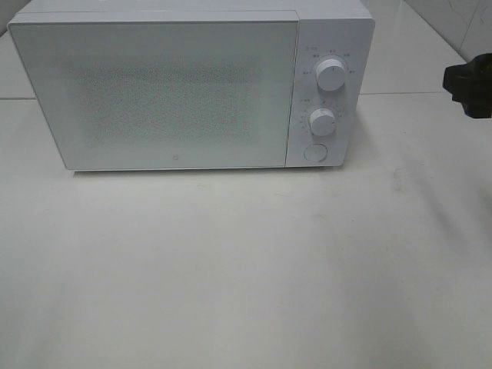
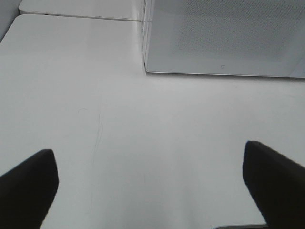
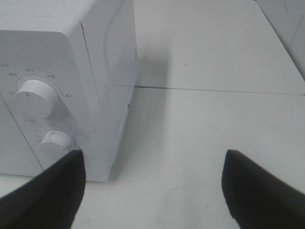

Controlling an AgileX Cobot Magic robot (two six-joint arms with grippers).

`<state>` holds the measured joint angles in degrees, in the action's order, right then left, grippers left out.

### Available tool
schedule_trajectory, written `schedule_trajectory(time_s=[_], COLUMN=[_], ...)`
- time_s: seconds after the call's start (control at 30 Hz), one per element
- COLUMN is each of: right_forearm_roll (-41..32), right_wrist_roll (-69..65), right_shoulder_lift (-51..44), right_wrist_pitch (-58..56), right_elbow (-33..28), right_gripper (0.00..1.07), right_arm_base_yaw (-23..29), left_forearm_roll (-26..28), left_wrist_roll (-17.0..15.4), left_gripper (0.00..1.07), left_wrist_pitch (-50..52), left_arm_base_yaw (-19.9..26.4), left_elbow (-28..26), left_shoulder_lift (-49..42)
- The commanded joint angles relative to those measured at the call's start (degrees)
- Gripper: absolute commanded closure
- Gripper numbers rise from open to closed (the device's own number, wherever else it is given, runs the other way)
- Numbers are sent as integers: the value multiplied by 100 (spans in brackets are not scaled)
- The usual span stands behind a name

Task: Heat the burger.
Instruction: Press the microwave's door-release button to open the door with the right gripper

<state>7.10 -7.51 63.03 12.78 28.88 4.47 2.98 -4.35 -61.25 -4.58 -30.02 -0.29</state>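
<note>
burger: we see it in no view, perhaps behind the shut microwave door (image 1: 154, 92) | right gripper (image 3: 153, 157): spread wide, empty, beside the knobs (image 3: 35, 98), likely placed to set the heating | left gripper (image 2: 148, 152): spread wide, empty, above the table (image 2: 119, 119)

I'm looking at a white microwave (image 1: 154, 92) sitting on the white table (image 1: 246, 269), door shut and facing me. Its controls are running down the right side: upper knob (image 1: 331, 74), lower knob (image 1: 322, 121), round button (image 1: 314, 152) sitting below both. A seam (image 1: 415, 94) is crossing the table beside the microwave. A tiled wall (image 1: 453, 23) is showing in the far right corner.
</note>
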Motion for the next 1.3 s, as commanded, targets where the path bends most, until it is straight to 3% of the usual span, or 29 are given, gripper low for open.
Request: schedule_trajectory(time_s=[0.03, 0.33, 0.6, 0.8, 0.87, 0.97, 1.03, 1.13, 1.23, 1.3], right_forearm_roll=[46, -6, -195, -1169, -2068, -2286, -2956, -3375, -3529, -4137], right_wrist_roll=[11, 103, 327, 1238, 1736, 1776, 1816, 1839, 1839, 1902], right_shoulder_lift=[378, 991, 1455, 1914, 2343, 2458, 2859, 3105, 3180, 3415], right_wrist_pitch=[1014, 3295, 4114, 4418, 4905, 5019, 5472, 5684, 5764, 5804], right_elbow=[-183, -997, -1266, -1283, -1283, -1283, -1261, -1238, -1226, -1089], right_gripper=[31, 31, 31, 31, 31, 31, 31, 31, 31, 31], right_arm_base_yaw=[-23, -23, 40, 751, 1381, 1536, 2057, 2401, 2521, 2985], left_forearm_roll=[40, 40, 40, 40, 40, 40, 40, 40, 40, 40], left_wrist_roll=[23, 23, 23, 23, 23, 23, 23, 23, 23, 23], left_gripper=[7, 7, 7, 7, 7, 7, 7, 7, 7, 7], left_wrist_pitch=[-6, -6, -6, -6, -6, -6, -6, -6, -6, -6], left_arm_base_yaw=[17, 17, 17, 17, 17, 17, 17, 17, 17, 17], left_elbow=[17, 17, 17, 17, 17, 17, 17, 17, 17, 17], left_shoulder_lift=[-23, -23, -23, -23, -23, -23, -23, -23, -23, -23])
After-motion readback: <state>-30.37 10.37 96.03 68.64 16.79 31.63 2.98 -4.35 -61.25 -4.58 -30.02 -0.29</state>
